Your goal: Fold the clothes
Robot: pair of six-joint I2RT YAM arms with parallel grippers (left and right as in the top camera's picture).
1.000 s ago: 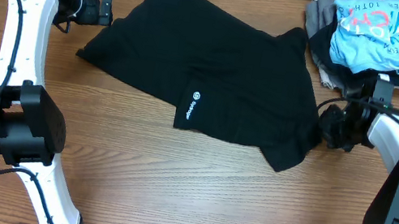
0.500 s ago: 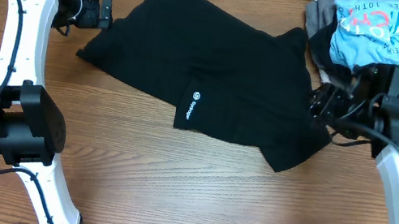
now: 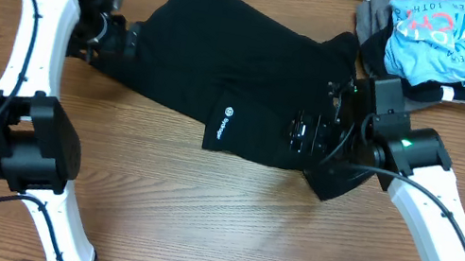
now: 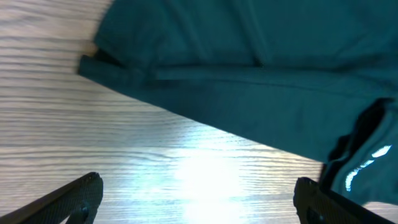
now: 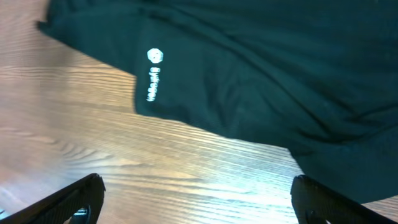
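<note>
As the wood-grain table (image 3: 199, 211) lay beneath, the thin, creased black garment (image 3: 253, 67) sprawled across its far middle, a crumpled light-blue shirt (image 3: 445, 38) far right. The left gripper (image 4: 199, 190) by its left corner and the right gripper (image 5: 199, 186) over its right side gaped empty. A white logo (image 3: 226, 110) marked its near edge.

L arm (image 3: 33, 38) extended fwd along the far-left side, wrist turned inward. L gripper (image 3: 123, 34) points toward centre, fingers (image 4: 81, 194) spread wide, nothing btwn them. R arm (image 3: 433, 219) stretched diagonally fwd and inward. R gripper (image 3: 304, 132) aimed toward centre, jaws likewise wide apart, empty.
</note>
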